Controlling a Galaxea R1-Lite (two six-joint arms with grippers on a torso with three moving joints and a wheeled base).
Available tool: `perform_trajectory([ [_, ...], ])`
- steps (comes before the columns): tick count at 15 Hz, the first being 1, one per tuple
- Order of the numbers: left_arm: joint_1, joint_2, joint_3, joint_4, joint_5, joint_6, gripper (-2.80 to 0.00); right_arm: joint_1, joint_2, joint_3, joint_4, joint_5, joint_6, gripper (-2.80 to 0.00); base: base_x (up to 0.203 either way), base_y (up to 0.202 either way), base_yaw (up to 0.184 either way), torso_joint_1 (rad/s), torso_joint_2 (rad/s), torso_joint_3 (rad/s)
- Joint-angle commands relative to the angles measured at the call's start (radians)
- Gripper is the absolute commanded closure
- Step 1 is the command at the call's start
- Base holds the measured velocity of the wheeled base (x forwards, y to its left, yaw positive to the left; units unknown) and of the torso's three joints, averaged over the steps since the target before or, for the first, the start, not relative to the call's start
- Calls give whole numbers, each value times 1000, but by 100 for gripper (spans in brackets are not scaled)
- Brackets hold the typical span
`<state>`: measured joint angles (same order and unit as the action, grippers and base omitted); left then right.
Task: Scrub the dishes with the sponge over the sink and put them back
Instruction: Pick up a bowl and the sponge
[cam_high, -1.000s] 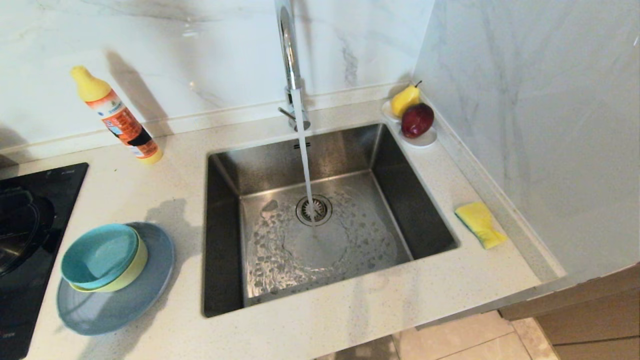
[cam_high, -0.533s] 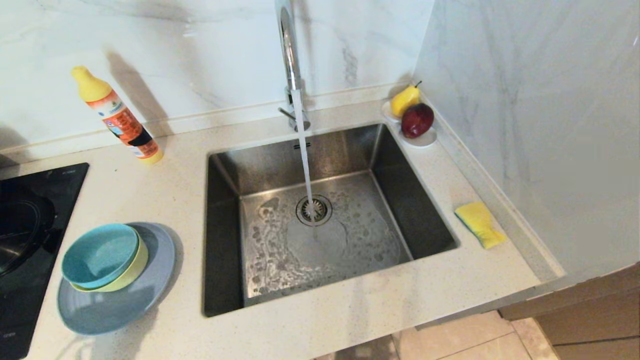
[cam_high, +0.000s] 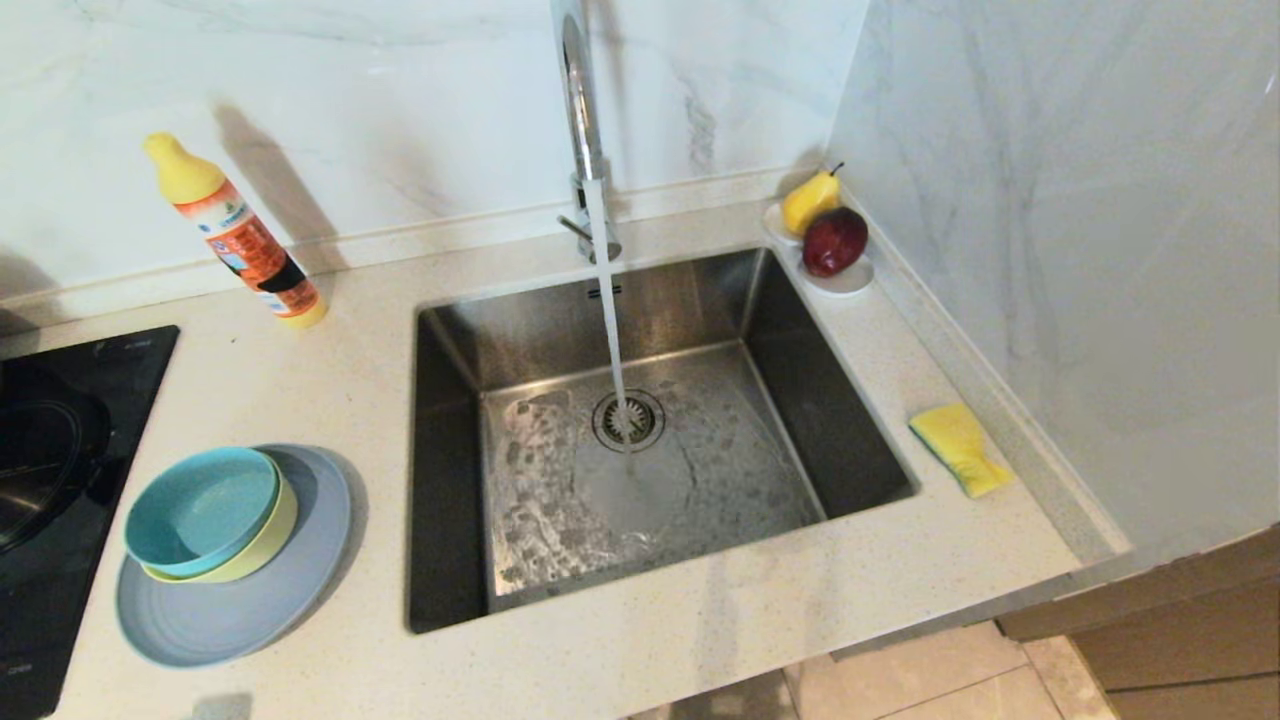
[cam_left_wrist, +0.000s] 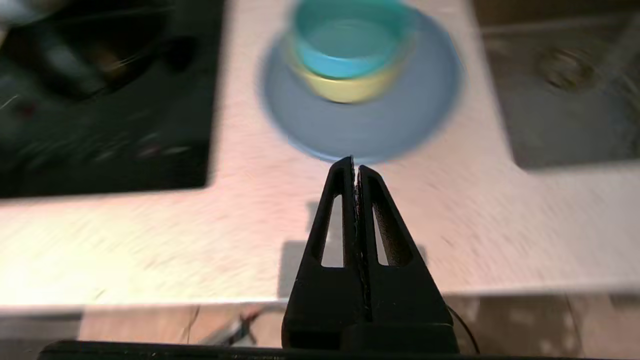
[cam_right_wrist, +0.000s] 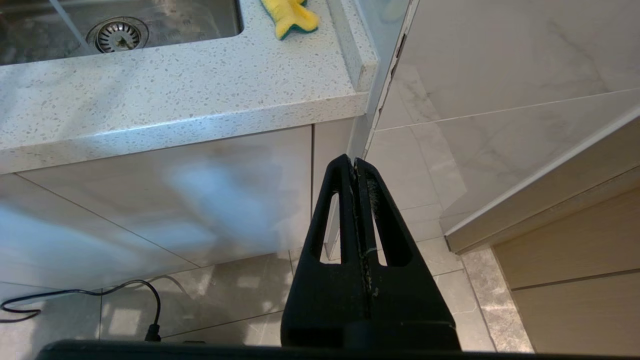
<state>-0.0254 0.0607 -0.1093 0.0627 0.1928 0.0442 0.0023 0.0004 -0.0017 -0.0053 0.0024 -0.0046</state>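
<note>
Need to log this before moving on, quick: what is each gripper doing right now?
Left gripper: shut, holding nothing, near the plate.
Right gripper: shut, holding nothing, in front of the counter.

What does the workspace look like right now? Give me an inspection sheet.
Surface: speckled white countertop, bare at the front.
Job's things: teal bowl nested in yellow-green bowl on grey-blue plate, beside steel sink; yellow sponge on the other side; chrome tap running.
Clutter: orange detergent bottle; white dish with pear and apple; black hob.
Grippers: left gripper shut, empty, over counter front; right gripper shut, empty, in front of the counter.
Cables: black cable on the floor.
Surroundings: marble walls, tiled floor.
</note>
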Motion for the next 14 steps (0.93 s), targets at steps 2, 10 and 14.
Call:
perform_trajectory([
  [2,4,-62,118,-71,-197,45,0,1,-2,0,-1,1,0,0,0,0,0,0,0,0],
  [10,4,-62,143,-139,-222,34,0,-1,-1,0,-1,1,0,0,0,0,0,0,0,0],
  [14,4,-62,143,-139,-222,34,0,1,0,0,-1,1,0,0,0,0,0,0,0,0],
])
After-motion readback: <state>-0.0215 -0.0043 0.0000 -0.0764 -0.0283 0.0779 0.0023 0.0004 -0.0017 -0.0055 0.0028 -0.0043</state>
